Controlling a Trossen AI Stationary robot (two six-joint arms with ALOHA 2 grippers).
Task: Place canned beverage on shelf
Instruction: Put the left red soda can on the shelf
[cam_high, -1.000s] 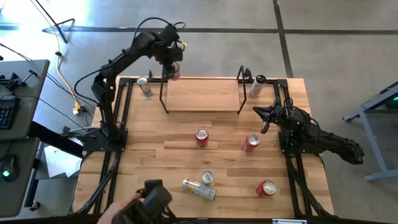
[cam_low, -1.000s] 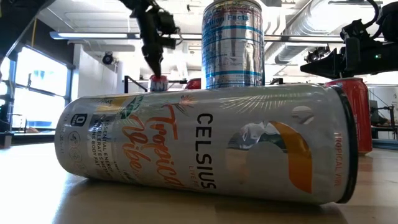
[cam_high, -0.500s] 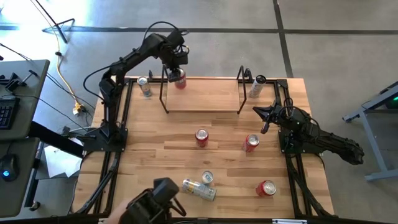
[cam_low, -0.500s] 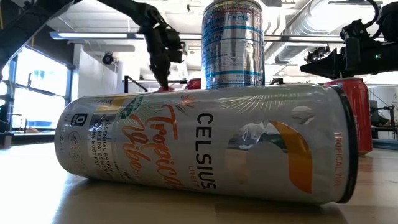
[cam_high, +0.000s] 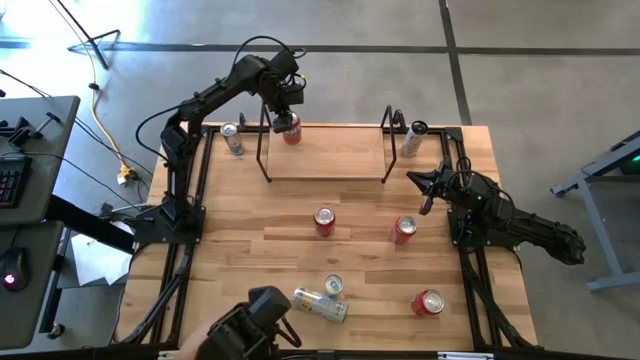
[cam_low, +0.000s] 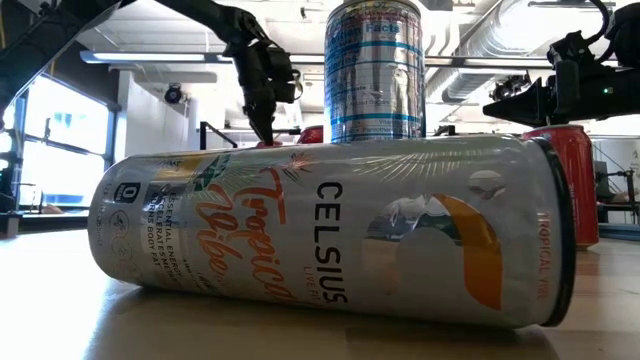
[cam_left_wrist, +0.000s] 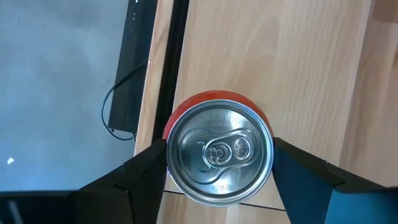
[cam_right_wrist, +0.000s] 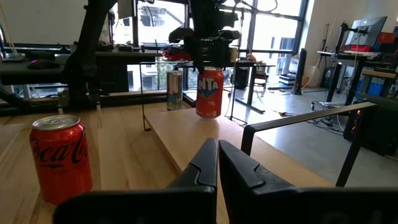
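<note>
The orange Fanta can (cam_high: 291, 130) stands upright on the shelf (cam_high: 325, 160), at its far left corner beside the black wire end frame (cam_high: 264, 150). The left claw (cam_high: 285, 108) hangs directly over it, fingers (cam_left_wrist: 140, 171) apart on either side of the can's silver top, flanking it closely; whether they touch cannot be told. The right claw (cam_high: 418, 184), fingers pressed together and empty, rests at the worktop's (cam_high: 240, 250) right side, near the shelf's right end.
</note>
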